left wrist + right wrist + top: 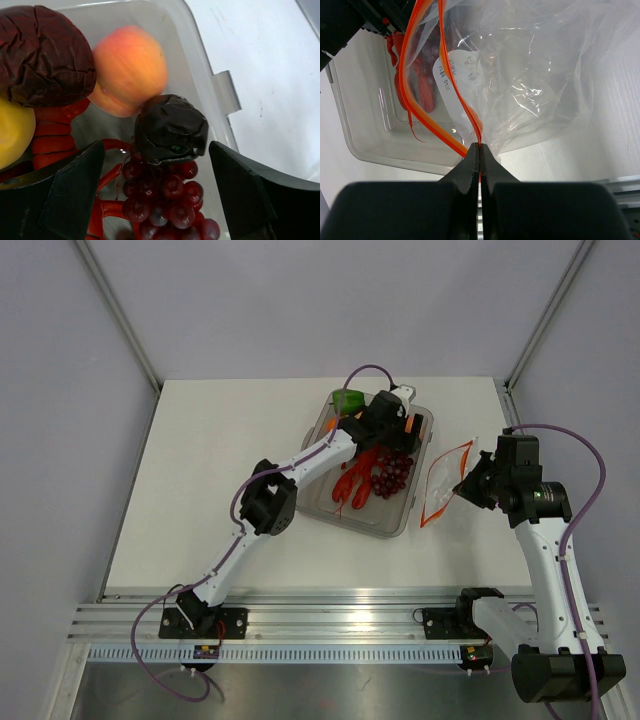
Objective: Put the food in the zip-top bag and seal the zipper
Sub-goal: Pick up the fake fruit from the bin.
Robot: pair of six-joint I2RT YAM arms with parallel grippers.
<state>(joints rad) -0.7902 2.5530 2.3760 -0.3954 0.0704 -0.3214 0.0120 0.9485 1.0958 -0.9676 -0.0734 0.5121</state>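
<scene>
- Right tool (479, 150): shut tight on the middle of one side of the zipper (420, 75), whose two orange strips spread apart farther along (mouth open).
- The bag (535, 75) fans out from that grip, clear and crinkled, just right of the tray (400, 525).
- Left tool (155, 155): spread wide over the tray, holding nothing. It straddles a black piece (170, 127) resting on the grapes (165, 200), and both pads stand off from it.
- Count in the tray: one peach (130, 70), one orange fruit, one maroon piece (45, 50), one yellow fruit (15, 130), one lobster (50, 135), one grape bunch and one black piece, all tightly packed.
- One green pepper (347, 399) sits at the tray's far corner.
- The bag lies near the right edge of the counter (220, 460), whose widest stretch is left of the tray.
</scene>
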